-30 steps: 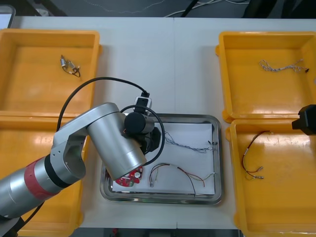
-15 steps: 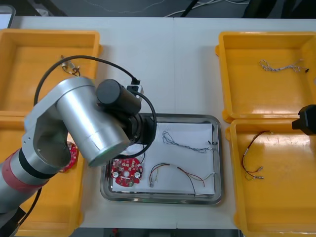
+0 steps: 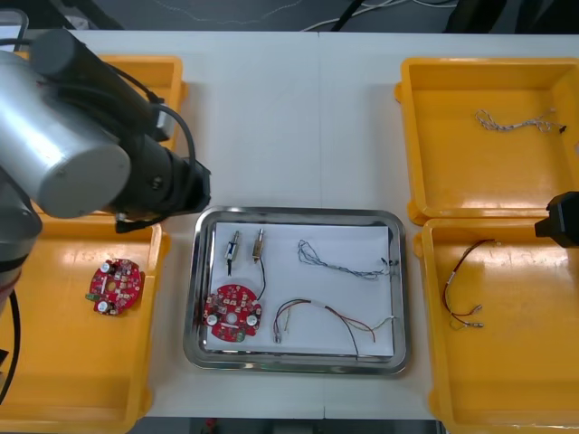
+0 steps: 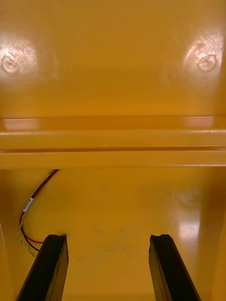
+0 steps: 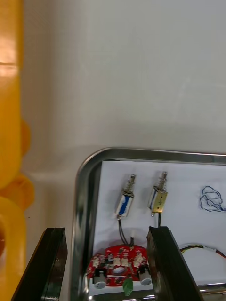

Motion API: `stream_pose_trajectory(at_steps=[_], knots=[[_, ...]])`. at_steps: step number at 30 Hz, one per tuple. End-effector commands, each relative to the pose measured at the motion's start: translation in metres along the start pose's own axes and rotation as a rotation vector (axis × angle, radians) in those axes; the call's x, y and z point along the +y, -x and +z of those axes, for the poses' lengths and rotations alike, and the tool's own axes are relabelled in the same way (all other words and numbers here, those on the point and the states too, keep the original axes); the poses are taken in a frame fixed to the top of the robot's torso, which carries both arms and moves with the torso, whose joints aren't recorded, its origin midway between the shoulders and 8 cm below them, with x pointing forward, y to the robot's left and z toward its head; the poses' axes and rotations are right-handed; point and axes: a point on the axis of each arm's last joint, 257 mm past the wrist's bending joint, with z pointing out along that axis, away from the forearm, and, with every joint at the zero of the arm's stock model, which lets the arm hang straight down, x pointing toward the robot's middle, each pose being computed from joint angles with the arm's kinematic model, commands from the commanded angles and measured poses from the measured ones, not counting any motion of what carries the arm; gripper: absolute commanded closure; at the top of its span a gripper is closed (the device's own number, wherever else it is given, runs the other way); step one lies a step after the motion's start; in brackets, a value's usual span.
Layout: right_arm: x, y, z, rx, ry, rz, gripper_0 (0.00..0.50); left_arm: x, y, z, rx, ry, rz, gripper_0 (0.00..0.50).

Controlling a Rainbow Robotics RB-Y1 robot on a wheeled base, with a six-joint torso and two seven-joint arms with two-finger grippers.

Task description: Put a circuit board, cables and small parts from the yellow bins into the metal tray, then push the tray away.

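Pulled my left gripper (image 5: 106,229) back upper left, fingers apart, empty; small metal parts (image 3: 232,250) now uncovered in metal tray (image 3: 298,212). Right gripper (image 4: 108,237), cut off mid-right, fingers apart, apparently above yellow bin (image 4: 113,94).

Saw four yellow bins (image 3: 488,172) on a light table (image 3: 289,117). Found the metal tray (image 3: 298,214) shiny at the rim and white inside. Noted in it a red circuit board (image 3: 233,312) with silver dots, a twisted blue and white cable (image 3: 344,260), a red and yellow cable (image 3: 326,318), and two silvery small metal parts (image 5: 125,203), one marked blue, the other yellow. Saw black fingers (image 5: 52,263) on the left gripper (image 5: 106,263) and the right gripper (image 4: 107,268).
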Motion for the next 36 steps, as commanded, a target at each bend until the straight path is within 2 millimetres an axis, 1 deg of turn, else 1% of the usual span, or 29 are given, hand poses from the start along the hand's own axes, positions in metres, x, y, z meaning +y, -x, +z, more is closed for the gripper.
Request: stream_pose_trajectory(at_steps=[1,2,4,5,7,8,10,15,19,21,23,26,29,30,32,33,36], knots=[[0.006,-0.007,0.003,0.016,0.013,-0.064,0.000,0.039,0.034,-0.040,-0.064,0.055,0.153,0.000],[0.006,-0.007,0.003,0.016,0.013,-0.064,0.000,0.044,0.036,-0.042,-0.066,0.061,0.154,0.000],[0.006,-0.007,0.003,0.016,0.013,-0.064,0.000,0.060,0.046,-0.050,-0.084,0.072,0.157,0.000],[0.006,-0.007,0.003,0.016,0.013,-0.064,0.000,0.064,0.047,-0.051,-0.085,0.074,0.158,0.000],[0.006,-0.007,0.003,0.016,0.013,-0.064,0.000,0.080,0.050,-0.055,-0.089,0.091,0.160,0.000],[0.006,-0.007,0.003,0.016,0.013,-0.064,0.000,0.084,0.051,-0.055,-0.088,0.096,0.158,0.000],[0.006,-0.007,0.003,0.016,0.013,-0.064,0.000,0.099,0.054,-0.058,-0.088,0.105,0.146,0.000],[0.006,-0.007,0.003,0.016,0.013,-0.064,0.000,0.125,0.056,-0.056,-0.041,0.077,0.102,0.000],[0.006,-0.007,0.003,0.016,0.013,-0.064,0.000,0.142,0.061,-0.059,-0.039,0.096,0.106,0.000],[0.006,-0.007,0.003,0.016,0.013,-0.064,0.000,0.148,0.059,-0.059,-0.032,0.109,0.107,0.000],[0.006,-0.007,0.003,0.016,0.013,-0.064,0.000,0.159,0.052,-0.058,-0.014,0.129,0.103,0.000],[0.006,-0.007,0.003,0.016,0.013,-0.064,0.000,0.169,0.045,-0.058,0.007,0.148,0.107,0.000],[0.006,-0.007,0.003,0.016,0.013,-0.064,0.000,0.176,0.037,-0.060,0.032,0.154,0.112,0.000],[0.009,-0.022,0.011,0.055,0.024,-0.060,0.000,0.177,0.036,-0.060,0.036,0.154,0.112,0.000],[0.013,-0.024,0.013,0.062,0.032,-0.067,0.000,0.186,0.031,-0.061,0.051,0.173,0.116,0.000],[0.013,-0.024,0.013,0.062,0.032,-0.067,0.000,0.186,0.031,-0.061,0.051,0.173,0.116,0.000],[0.017,-0.024,0.010,0.059,0.038,-0.081,0.000,0.194,0.027,-0.063,0.065,0.191,0.125,0.000]])
